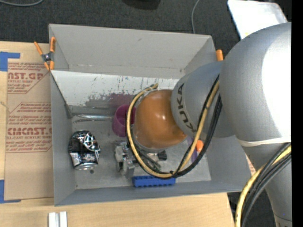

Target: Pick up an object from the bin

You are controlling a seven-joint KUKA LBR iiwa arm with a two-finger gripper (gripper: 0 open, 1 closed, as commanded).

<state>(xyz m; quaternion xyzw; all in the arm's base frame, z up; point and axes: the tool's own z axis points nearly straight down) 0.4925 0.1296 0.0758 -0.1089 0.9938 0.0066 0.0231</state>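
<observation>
The grey arm (255,89) with its orange wrist cover (156,119) hangs low in the grey bin (128,46), the pincer (124,158) close above the floor near the front wall, and I cannot tell whether it is apart or together. Nearest it lie a flat blue brick (154,181) close to the front wall, a purple cup (121,119) just behind and a crumpled black-and-silver can (84,149) toward the view's left; the brick seems the likeliest pick, best taken across its narrow width, keeping off the wall. The floor is bare, scuffed metal that may let things slide, and only the can has open room around it
</observation>
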